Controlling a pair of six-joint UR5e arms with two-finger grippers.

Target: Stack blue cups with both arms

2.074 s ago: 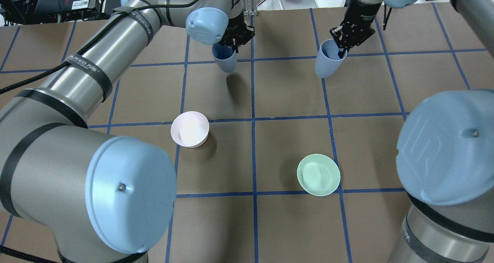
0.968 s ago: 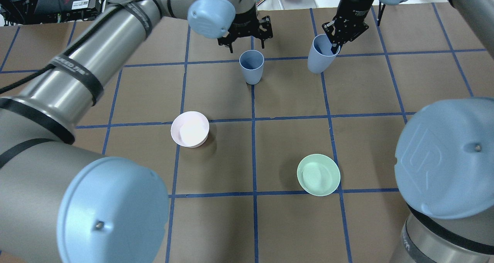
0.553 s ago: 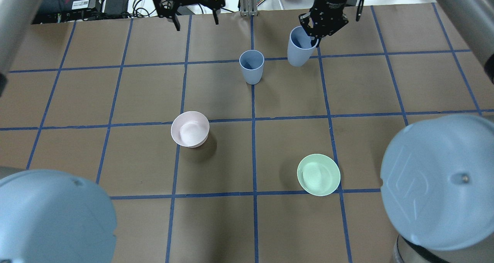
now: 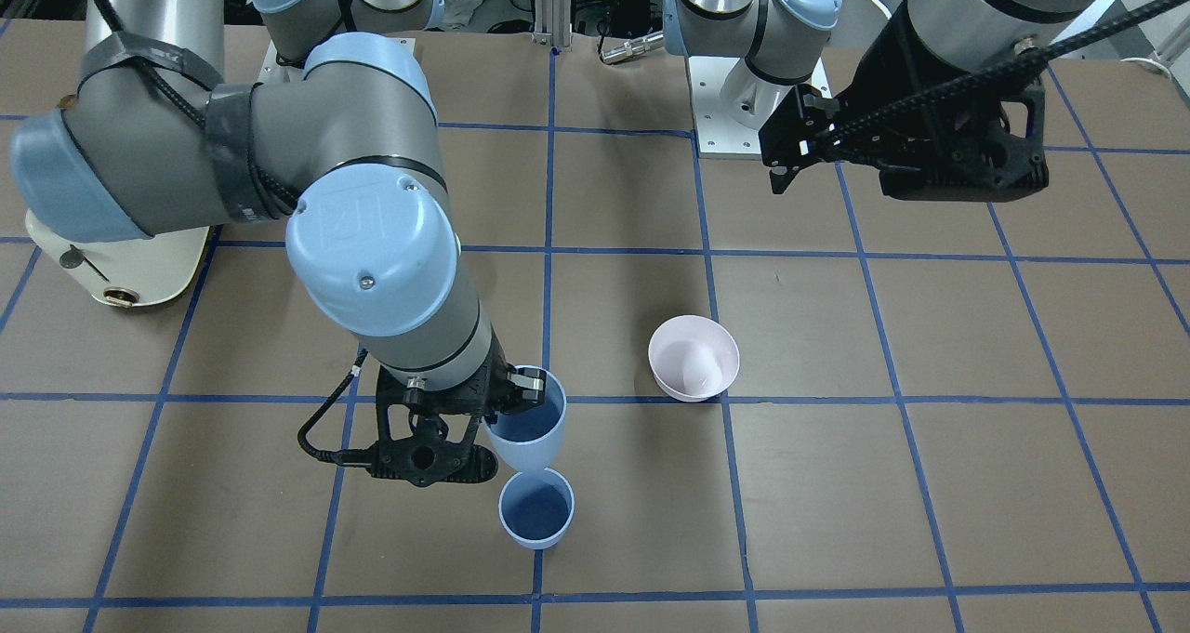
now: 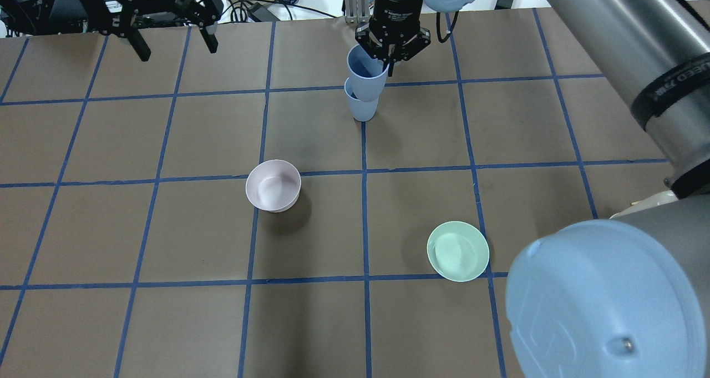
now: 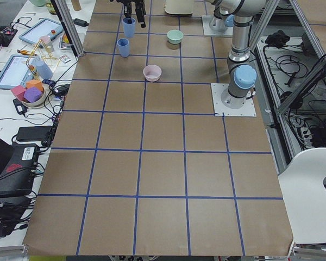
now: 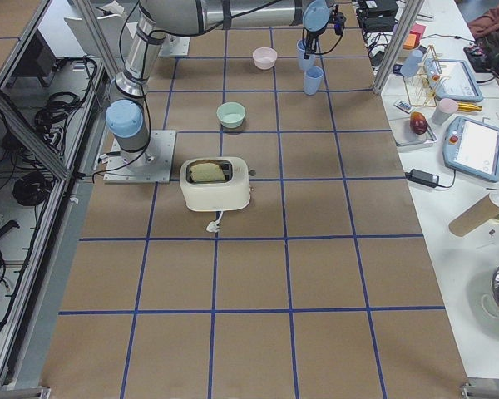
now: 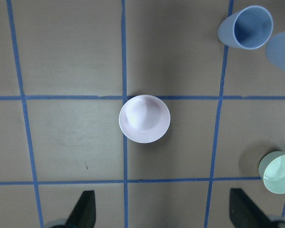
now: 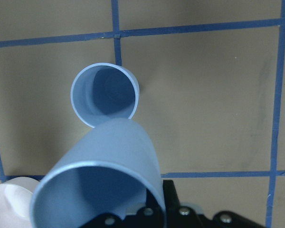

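One blue cup [image 5: 361,109] stands upright on a grid line at the far middle of the table; it also shows in the front view [image 4: 536,512] and the right wrist view [image 9: 104,92]. My right gripper [image 5: 386,63] is shut on the rim of the second blue cup [image 5: 366,77], which is tilted and held right above the standing one, its base at that cup's mouth [image 4: 526,428] [image 9: 104,180]. My left gripper [image 5: 177,48] is open and empty, raised over the table's far left, well apart from both cups; its fingertips [image 8: 85,206] show in its wrist view.
A pale pink bowl [image 5: 273,185] sits left of centre and a mint-green bowl [image 5: 457,250] sits nearer on the right. A toaster [image 7: 216,183] stands by my right arm's base. Loose items lie beyond the table's far edge.
My left gripper let go of its cup, left it standing, and drew back up and to the left. My right gripper carried its cup leftward to above the standing cup.
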